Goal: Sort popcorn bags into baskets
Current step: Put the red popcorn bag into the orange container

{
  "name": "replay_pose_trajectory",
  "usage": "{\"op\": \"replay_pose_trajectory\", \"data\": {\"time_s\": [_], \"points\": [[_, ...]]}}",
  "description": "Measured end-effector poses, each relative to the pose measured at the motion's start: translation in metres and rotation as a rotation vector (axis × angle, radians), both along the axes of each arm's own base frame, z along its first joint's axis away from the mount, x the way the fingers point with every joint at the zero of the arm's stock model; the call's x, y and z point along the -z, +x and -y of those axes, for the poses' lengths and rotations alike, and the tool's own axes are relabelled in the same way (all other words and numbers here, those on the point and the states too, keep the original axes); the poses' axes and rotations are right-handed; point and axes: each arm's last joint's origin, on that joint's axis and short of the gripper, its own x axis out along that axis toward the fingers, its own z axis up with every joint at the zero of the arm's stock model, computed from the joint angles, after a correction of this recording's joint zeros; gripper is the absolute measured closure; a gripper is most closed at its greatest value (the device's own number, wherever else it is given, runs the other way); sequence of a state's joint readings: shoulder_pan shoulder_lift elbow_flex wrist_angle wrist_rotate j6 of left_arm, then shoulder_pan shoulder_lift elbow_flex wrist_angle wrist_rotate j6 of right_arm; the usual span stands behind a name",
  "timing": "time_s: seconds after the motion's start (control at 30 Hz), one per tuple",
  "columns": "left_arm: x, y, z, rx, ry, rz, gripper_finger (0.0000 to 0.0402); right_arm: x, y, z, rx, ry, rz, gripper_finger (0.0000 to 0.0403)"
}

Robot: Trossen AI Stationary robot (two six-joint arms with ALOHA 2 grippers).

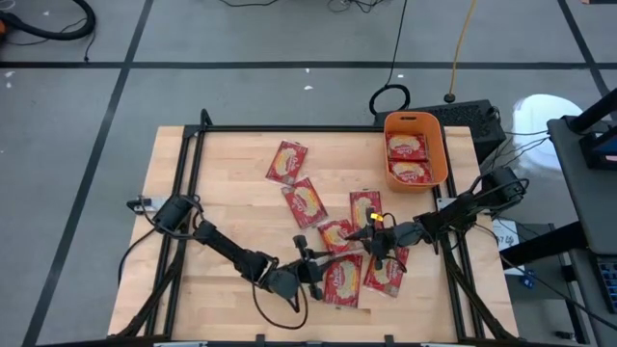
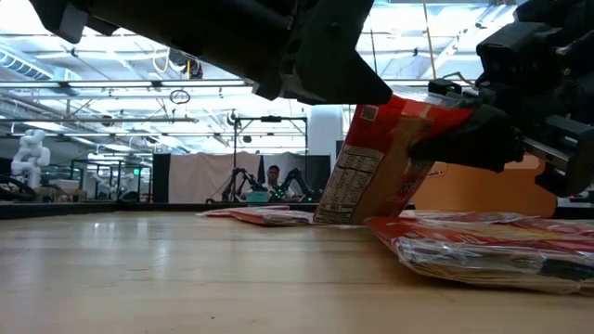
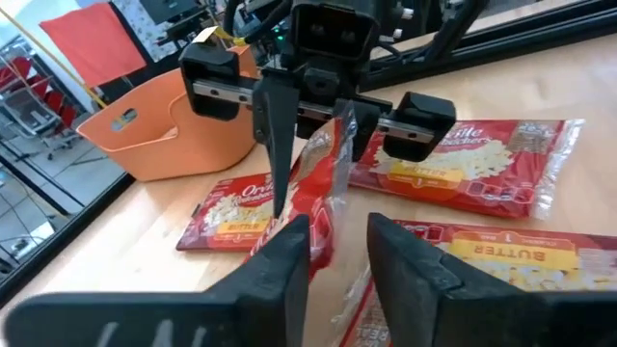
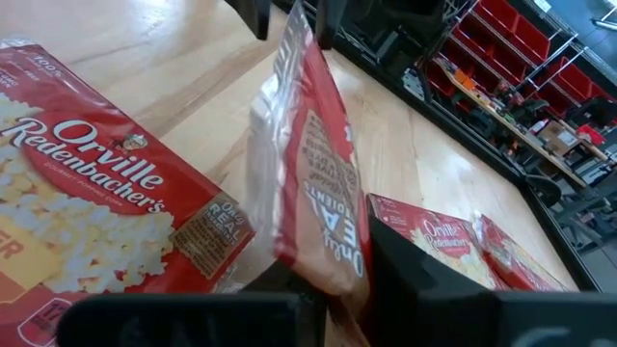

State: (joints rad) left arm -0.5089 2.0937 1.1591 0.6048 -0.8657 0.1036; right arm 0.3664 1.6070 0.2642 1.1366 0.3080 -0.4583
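Note:
Several red popcorn bags lie flat on the wooden table, among them one [image 1: 287, 162] at the far middle and one [image 1: 342, 280] near the front. Two more lie in the orange bin [image 1: 439, 145] at the far right. My right gripper [image 1: 371, 236] is shut on one bag [image 2: 371, 167], which stands tilted on edge. My left gripper [image 3: 339, 260] is open and faces the right one. Its fingers stand on either side of that bag's other end [image 4: 294, 29]; I cannot tell whether they touch it. My right gripper pinches the standing bag between its two fingers [image 4: 434, 280], by the end nearest them [image 4: 318, 241]. The fingers come about level from the table's right side. The bag stands on edge, tilted, with its lower corner [image 2: 329, 215] down among the bags on the table.
Flat bags [image 3: 463, 169] lie close around both grippers and under the standing bag. A black frame runs along the table's edges [image 1: 193, 173]. Bare wood shows at the table's left and far middle. The bin also shows in the left wrist view [image 3: 164, 125].

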Motion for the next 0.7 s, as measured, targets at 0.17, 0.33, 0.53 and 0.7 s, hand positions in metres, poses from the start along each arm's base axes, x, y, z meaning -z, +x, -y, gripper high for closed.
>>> {"op": "replay_pose_trajectory", "data": {"time_s": [0.17,0.33,0.53,0.7], "points": [[-0.004,-0.003,0.003,-0.026,0.026,0.004,0.0267,0.0,0.0,0.0,0.005,0.015,-0.001,0.0364],[-0.013,-0.008,0.008,-0.017,0.032,0.006,0.0255,0.0,0.0,0.0,0.006,0.018,-0.003,0.0364],[-0.025,-0.019,0.012,-0.101,0.099,-0.012,0.0254,0.0,0.0,0.0,0.005,0.019,-0.001,0.0364],[-0.027,-0.023,0.017,-0.135,0.125,-0.009,0.0254,0.0,0.0,0.0,0.007,0.023,0.0,0.0364]]}}
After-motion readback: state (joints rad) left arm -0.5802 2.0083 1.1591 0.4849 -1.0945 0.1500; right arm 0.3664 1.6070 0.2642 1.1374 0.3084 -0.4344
